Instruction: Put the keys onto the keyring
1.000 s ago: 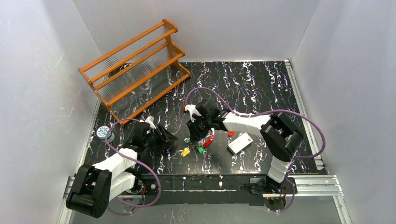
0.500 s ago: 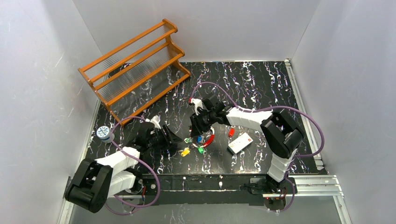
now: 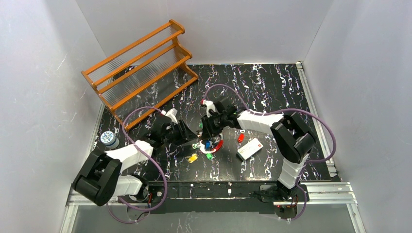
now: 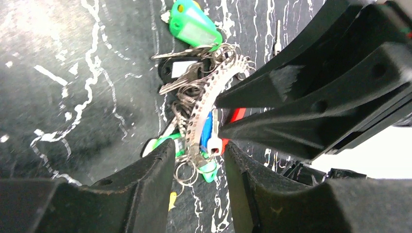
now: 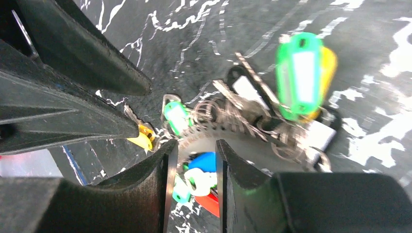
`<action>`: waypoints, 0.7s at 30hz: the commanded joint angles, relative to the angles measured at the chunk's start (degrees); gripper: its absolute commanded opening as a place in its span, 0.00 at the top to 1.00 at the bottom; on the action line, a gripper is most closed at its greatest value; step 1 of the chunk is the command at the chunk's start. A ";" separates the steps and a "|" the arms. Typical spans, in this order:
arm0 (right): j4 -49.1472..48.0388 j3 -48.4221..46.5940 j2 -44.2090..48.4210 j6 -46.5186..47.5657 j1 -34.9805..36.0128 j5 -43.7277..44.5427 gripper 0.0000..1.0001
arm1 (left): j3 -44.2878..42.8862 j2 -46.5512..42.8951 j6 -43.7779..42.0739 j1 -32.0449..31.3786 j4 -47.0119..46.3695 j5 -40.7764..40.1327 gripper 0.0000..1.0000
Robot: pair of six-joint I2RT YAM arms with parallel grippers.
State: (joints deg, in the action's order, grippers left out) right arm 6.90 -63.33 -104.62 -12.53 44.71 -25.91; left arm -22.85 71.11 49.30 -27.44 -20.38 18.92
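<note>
The keyring (image 4: 208, 94), a curved whitish band with small holes, lies on the black table with many small wire rings and keys bunched along it. Blue (image 5: 204, 161), white (image 4: 214, 144) and green keys (image 5: 177, 118) sit at its end; a yellow key (image 3: 193, 157) lies just off the bunch. My left gripper (image 4: 197, 151) is partly open, its tips straddling the band's end. My right gripper (image 5: 194, 156) is partly open over the blue and white keys, facing the left one. In the top view both grippers, left (image 3: 187, 137) and right (image 3: 208, 133), meet at the bunch (image 3: 208, 145).
A white card with a red dot (image 3: 250, 148) lies right of the bunch, and a red key (image 3: 240, 138) sits beside it. A green tag (image 4: 194, 26) is at the bunch's far side. An orange wooden rack (image 3: 141, 68) stands at the back left, a small round container (image 3: 109, 139) at the left edge.
My left arm has swung right up to the key bunch and its jaws have narrowed. My right gripper has shifted slightly back, uncovering some of the keys.
</note>
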 commanded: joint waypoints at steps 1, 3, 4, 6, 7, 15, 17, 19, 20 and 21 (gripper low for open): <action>-5.80 3.54 5.87 -5.28 -6.12 -2.52 0.58 | -4.46 4.12 -3.40 -3.03 0.58 -3.50 0.60; -7.19 5.55 7.35 -6.79 -8.42 -3.14 0.59 | -5.50 6.37 -3.59 -4.09 0.17 -4.64 0.60; -8.10 6.39 8.05 -7.28 -9.22 -3.19 0.59 | -5.80 7.46 -3.41 -4.34 -0.28 -5.00 0.60; -8.29 8.08 8.99 -7.58 -10.07 -2.59 0.60 | -6.33 9.74 -2.94 -4.52 -1.21 -5.29 0.57; -8.17 8.56 9.18 -7.78 -10.35 -2.35 0.60 | -6.75 10.81 -2.76 -4.59 -1.44 -5.40 0.54; -8.34 13.20 8.45 -8.98 -10.61 -0.81 0.72 | -7.90 17.10 -0.79 -5.32 -2.36 -5.98 0.40; -7.47 13.78 7.70 -8.62 -10.65 0.07 0.75 | -7.62 17.87 -0.21 -5.41 -3.43 -5.45 0.40; -7.00 14.29 7.01 -8.27 -10.64 1.14 0.77 | -6.99 18.58 1.03 -5.51 -6.25 -3.92 0.42; -5.62 14.29 6.48 -7.79 -10.61 1.62 0.78 | -6.61 18.85 1.92 -5.52 -8.13 -2.86 0.43; -4.66 14.31 5.92 -7.49 -10.67 1.91 0.78 | -6.29 19.07 2.83 -5.52 -10.02 -2.09 0.44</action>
State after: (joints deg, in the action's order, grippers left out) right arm 0.38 -49.56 -97.30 -20.82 33.93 -25.96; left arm -30.74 88.23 49.82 -32.49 -26.98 15.55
